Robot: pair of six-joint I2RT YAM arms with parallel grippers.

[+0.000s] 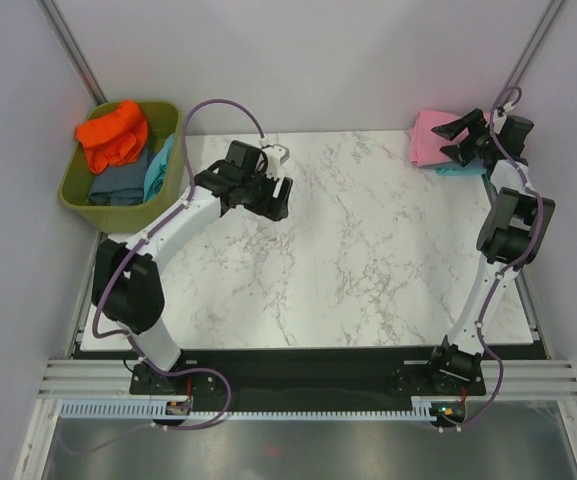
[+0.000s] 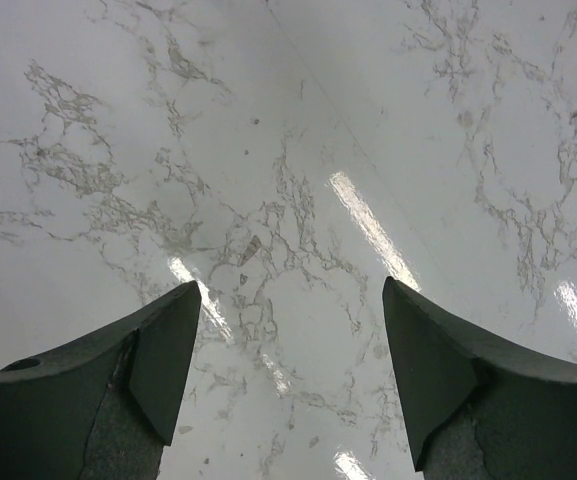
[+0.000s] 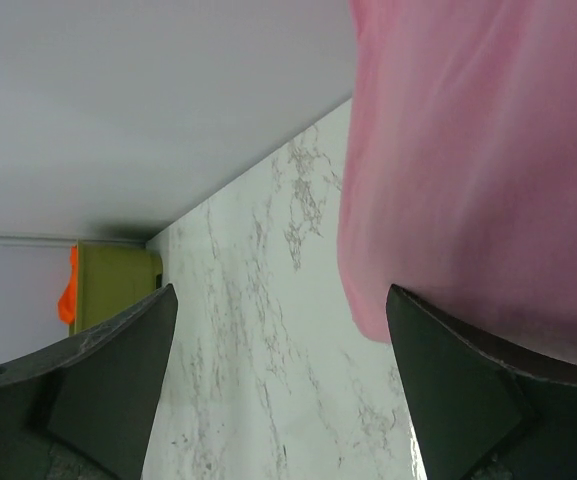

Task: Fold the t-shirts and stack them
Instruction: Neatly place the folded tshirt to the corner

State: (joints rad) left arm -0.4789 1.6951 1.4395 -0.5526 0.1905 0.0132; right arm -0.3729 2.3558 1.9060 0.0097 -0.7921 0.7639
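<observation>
A folded pink t-shirt (image 1: 430, 138) lies at the table's far right corner, on top of a turquoise t-shirt (image 1: 460, 171) whose edge peeks out. My right gripper (image 1: 452, 140) hovers at the pink t-shirt's right side, open. In the right wrist view the pink t-shirt (image 3: 468, 170) fills the upper right, its edge by the right finger, and bare marble shows between the fingers of my right gripper (image 3: 280, 292). My left gripper (image 1: 276, 198) is open over bare marble at the far left-centre; the left wrist view shows nothing between the fingers of my left gripper (image 2: 291, 292). An orange t-shirt (image 1: 113, 135), a slate-blue t-shirt (image 1: 116, 186) and a turquoise t-shirt (image 1: 158, 166) sit in the tub.
The olive-green tub (image 1: 171, 113) stands on the table's far left corner, also seen as the tub (image 3: 118, 280) in the right wrist view. The marble table (image 1: 368, 260) is walled by grey panels at the back and sides.
</observation>
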